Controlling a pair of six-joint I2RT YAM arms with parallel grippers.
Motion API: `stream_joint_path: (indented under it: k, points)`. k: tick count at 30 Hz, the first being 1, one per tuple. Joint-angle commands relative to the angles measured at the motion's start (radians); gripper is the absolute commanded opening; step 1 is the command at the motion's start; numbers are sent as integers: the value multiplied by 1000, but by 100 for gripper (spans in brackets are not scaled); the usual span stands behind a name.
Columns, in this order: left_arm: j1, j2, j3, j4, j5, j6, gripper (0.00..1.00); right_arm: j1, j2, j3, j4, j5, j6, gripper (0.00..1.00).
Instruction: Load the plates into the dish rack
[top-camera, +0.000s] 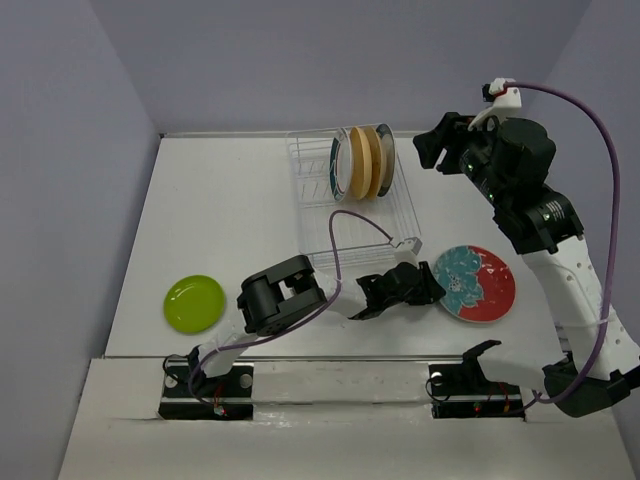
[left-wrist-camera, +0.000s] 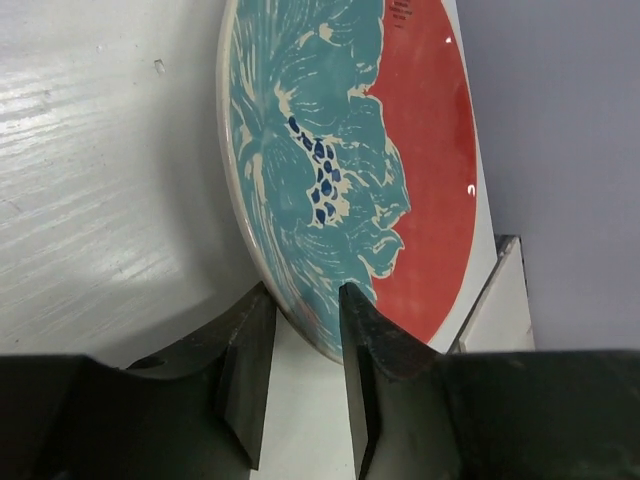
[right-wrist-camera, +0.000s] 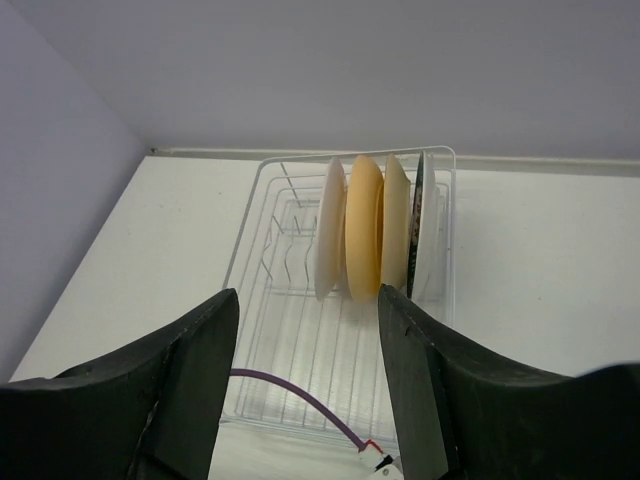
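**Four plates racked, two waiting on the table**

We are counting four plates standing upright on edge, side by side, at the far end of the dish rack: a white one, an orange-tan one, a cream one and a dark-rimmed one. The rack's near half is showing only bare tines, so there is room for more.

Two plates are lying outside it. The lime green plate is sitting alone on the table, well to the left of the rack, with neither gripper near it. The teal-and-red floral plate is lying just to the right of the rack's near corner.

We are judging the floral plate to be the one being reached for. The left gripper is reaching across to its near edge, and in the wrist view its fingers are straddling the rim, one on each face. They are not yet pinching it, only bracketing it.

The right gripper is hanging high over the rack's far right side, spread wide and carrying nothing.

So we are reckoning the job about two-thirds finished.
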Motion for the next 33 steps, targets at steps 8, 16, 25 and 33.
stream_joint_path:
  k: [8,16,25,33]
  points:
    - [9,84,96,-186,-42,-52,6,2,-60,-19,69,-51,22,63]
    - [6,-104,-23,-146,-95,66,6,2,-95,-97,88,-77,-10,61]
    - [14,-466,-339,-80,-191,188,6,2,-71,-168,129,-365,-46,60]
    - [100,-813,-673,-90,-165,251,6,-8,-23,-329,264,-991,-249,67]
